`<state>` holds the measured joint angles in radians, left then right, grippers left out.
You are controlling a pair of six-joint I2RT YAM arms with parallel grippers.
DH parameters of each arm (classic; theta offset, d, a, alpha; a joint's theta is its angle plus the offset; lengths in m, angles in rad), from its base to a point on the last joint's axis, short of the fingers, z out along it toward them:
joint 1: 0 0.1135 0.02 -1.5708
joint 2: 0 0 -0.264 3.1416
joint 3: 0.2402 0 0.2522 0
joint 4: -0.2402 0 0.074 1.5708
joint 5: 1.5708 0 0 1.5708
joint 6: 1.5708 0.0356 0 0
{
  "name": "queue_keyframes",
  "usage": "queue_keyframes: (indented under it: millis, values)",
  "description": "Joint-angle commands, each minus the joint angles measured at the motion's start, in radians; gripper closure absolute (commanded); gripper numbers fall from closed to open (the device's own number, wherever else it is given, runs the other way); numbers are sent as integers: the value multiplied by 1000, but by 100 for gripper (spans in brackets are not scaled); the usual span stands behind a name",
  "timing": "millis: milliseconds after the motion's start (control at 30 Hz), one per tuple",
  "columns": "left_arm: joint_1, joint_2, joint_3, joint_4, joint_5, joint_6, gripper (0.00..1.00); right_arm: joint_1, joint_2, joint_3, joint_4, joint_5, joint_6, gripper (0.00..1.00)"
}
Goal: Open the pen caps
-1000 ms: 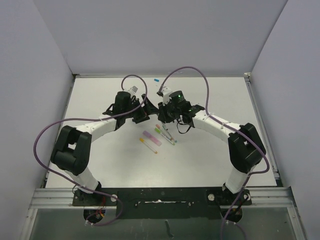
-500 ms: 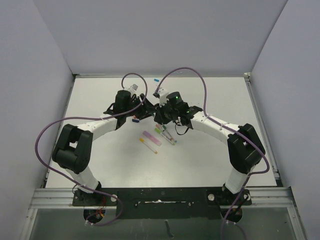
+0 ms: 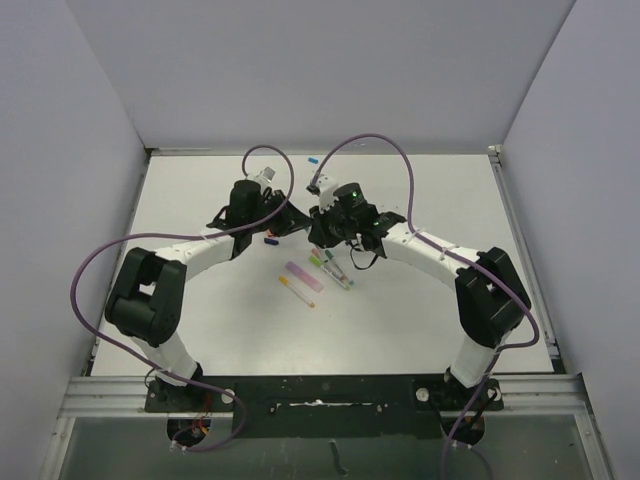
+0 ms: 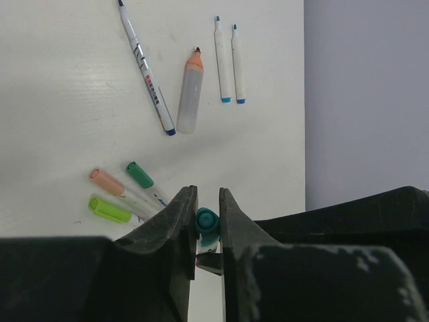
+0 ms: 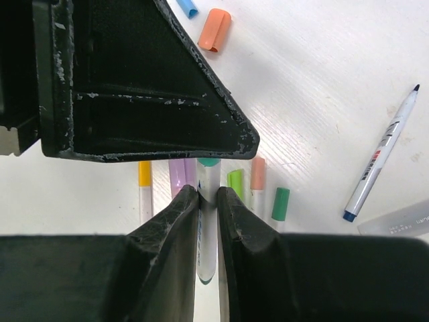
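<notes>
A teal cap sits low in the middle of the left wrist view, pinched between the two fingers of the left gripper, which is clamped tight on it. In the right wrist view a white barrel with a teal end stands upright at lower centre, squeezed by the right gripper. Its teal end reaches the tip of the other gripper's dark body, which fills the upper left. Whether cap and barrel have parted I cannot tell. From above, the two grippers meet tip to tip just above the middle of the table.

Left of the barrel lie a yellow-ended pen and a lilac highlighter; right of it a salmon-capped pen. At top centre an orange cap and a blue cap lie loose. A blue pen slants along the right edge
</notes>
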<state>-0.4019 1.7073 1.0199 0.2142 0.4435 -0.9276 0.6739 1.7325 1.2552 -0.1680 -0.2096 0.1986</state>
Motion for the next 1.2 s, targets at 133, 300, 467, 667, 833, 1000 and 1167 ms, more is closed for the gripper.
queue_keyframes:
  millis: [133,300,467,667,833,1000,1167]
  values:
    - [-10,6,24,86,47,-16,100,6,-24,35,65,-22,11,56]
    - [-15,-4,34,90,52,-18,100,7,-9,43,67,-28,17,56]
    - [-16,-12,30,89,52,-16,100,6,-4,42,70,-28,21,77]
    - [-15,-21,33,94,48,-16,100,4,4,38,72,-34,24,100]
    - [2,-25,52,85,19,-14,100,4,-10,16,72,-38,25,100]
    - [73,-9,109,77,-8,-13,100,5,-50,-54,57,-59,28,100]
    - [150,39,170,68,-19,-9,100,6,-127,-192,58,-75,56,100]
